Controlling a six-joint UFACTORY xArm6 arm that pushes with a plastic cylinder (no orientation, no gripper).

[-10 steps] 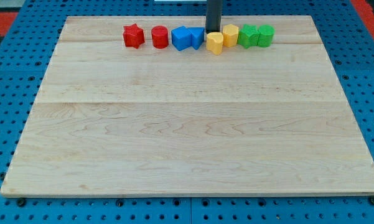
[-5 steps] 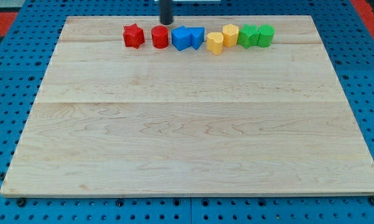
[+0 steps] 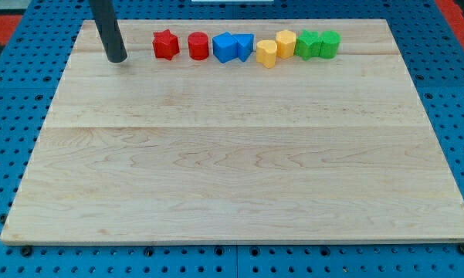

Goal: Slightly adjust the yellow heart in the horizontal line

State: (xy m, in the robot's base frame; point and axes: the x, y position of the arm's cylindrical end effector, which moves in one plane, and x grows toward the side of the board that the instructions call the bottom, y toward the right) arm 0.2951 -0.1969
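Observation:
A row of blocks runs along the view's top of the wooden board [image 3: 232, 154]. From left to right: a red star [image 3: 165, 45], a red cylinder [image 3: 198, 46], two touching blue blocks [image 3: 232, 47], the yellow heart [image 3: 266, 53], a yellow hexagonal block [image 3: 286, 43], and two touching green blocks [image 3: 317, 44]. The yellow heart sits a little below the line of the others and touches the yellow hexagonal block. My tip [image 3: 116, 59] is at the view's upper left, left of the red star and apart from all blocks.
The board lies on a blue pegboard table [image 3: 8, 154] that surrounds it on all sides.
My tip has moved left along the top, from behind the yellow heart, past the red cylinder, to left of the red star. The blocks have not moved.

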